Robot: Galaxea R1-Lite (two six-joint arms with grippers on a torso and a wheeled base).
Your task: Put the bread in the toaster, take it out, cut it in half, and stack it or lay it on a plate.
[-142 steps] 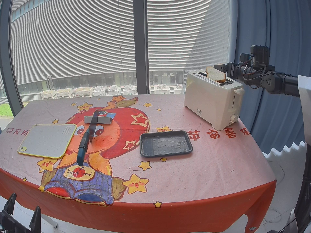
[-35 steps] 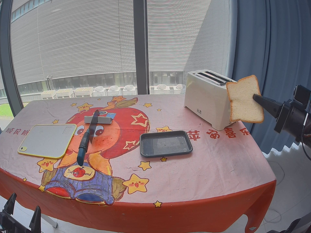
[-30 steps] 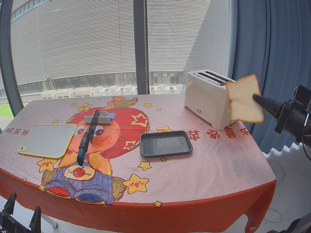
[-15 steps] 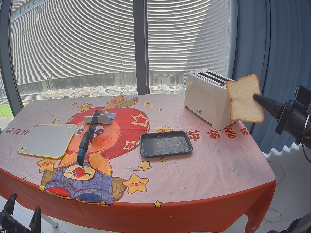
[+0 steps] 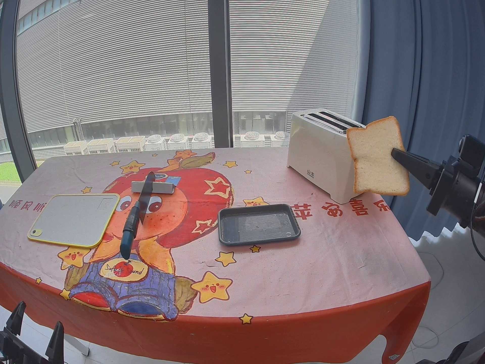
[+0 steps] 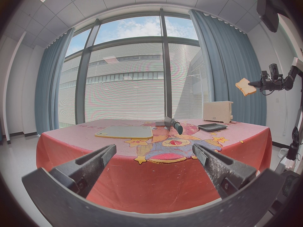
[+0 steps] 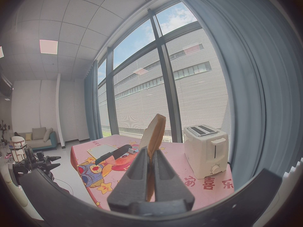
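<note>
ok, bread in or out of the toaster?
Out. The bread hangs in the air beside the toaster, clamped in the right gripper. Both slots look empty.

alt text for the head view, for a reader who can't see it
The right gripper holds a slice of bread upright in the air near the white toaster. On the cartoon-print table lie an empty dark tray, a knife and a cutting board.

Table (image 5: 328, 264): toaster (image 5: 323, 157), dark tray (image 5: 258, 224), knife (image 5: 133, 219), cutting board (image 5: 75, 219).
</note>
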